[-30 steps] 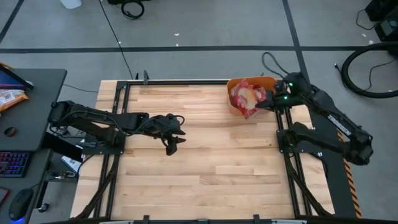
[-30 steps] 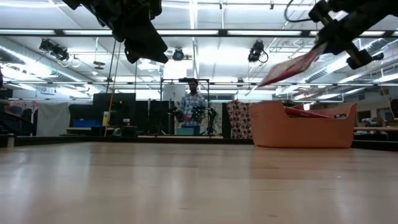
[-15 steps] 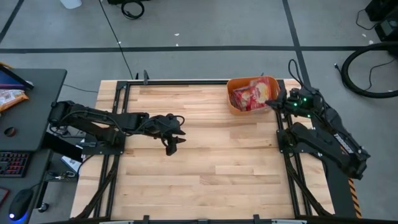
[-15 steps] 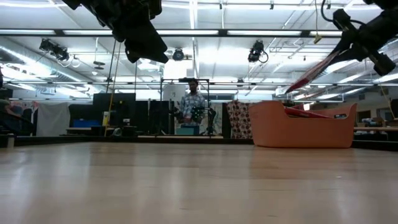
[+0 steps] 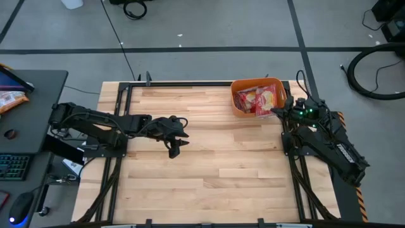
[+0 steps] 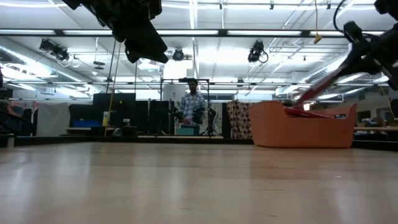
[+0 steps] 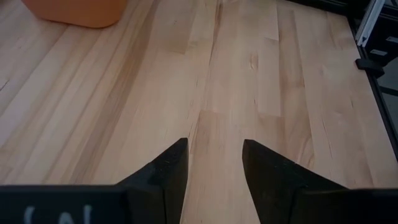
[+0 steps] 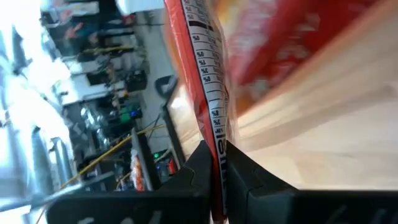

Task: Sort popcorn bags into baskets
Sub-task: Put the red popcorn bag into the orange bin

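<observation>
High view is showing the orange basket [image 5: 243, 109] sitting at the far right corner of the wooden table [image 5: 209, 171], stuffed with red popcorn bags [image 5: 256, 99], and the right tool [image 5: 276, 111] is hanging just beside the basket's near right corner. It's pinching one popcorn bag [image 6: 323, 84] by its edge; from the low view that bag is slanting down from the tool toward the basket's open top, with its lower end sitting around rim level, and I can't tell if it's touching the packets already inside. The right wrist view backs this up: both dark fingers [image 8: 202, 171] are squeezing tight on the thin red edge of the bag [image 8: 208, 93], with printed markings running along it, so that tool is definitely clamped on the packet. The left tool [image 5: 176, 144] is waiting well away from the basket, out over the bare middle-left of the table, and its wrist view is showing the two fingers [image 7: 171, 168] standing apart with plain wood between them and only a sliver of the orange basket [image 7: 74, 11] far off ahead. Low view is also catching a person [image 6: 193, 102] standing way back in the room behind the table.
</observation>
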{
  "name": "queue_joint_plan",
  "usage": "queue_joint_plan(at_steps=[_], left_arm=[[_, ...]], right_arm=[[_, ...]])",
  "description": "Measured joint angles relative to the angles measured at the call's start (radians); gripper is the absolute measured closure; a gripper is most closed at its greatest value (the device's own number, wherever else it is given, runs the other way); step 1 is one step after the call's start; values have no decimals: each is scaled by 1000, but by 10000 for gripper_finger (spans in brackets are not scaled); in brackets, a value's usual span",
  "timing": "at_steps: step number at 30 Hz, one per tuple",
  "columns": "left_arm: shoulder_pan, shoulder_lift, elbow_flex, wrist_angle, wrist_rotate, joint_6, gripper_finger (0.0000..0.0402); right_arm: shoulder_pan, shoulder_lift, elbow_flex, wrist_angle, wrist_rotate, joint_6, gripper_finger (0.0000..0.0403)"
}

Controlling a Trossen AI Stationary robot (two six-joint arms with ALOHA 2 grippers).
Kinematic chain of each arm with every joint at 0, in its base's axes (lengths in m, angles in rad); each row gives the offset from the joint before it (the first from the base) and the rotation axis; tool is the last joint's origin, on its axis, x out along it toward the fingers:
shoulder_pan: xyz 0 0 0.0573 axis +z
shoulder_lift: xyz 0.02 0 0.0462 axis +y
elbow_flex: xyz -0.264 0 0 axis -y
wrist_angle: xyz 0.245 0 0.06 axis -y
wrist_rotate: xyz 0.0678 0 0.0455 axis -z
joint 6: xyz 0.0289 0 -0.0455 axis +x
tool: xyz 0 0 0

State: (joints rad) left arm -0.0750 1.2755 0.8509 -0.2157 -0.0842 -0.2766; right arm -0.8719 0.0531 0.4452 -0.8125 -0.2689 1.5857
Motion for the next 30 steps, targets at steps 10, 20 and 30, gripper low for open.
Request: queue_joint_plan(at_steps=[10, 20, 30], left_arm=[[0, 0, 0, -11, 1, -19, 244], [0, 0, 0, -9, 1, -27, 244], [0, 0, 0, -9, 1, -26, 244]], right_arm=[[0, -35, -25, -27, 155, 130, 382], [0, 126, -25, 82, 390, 281, 374], [4, 511, -25, 340, 325, 340, 362]])
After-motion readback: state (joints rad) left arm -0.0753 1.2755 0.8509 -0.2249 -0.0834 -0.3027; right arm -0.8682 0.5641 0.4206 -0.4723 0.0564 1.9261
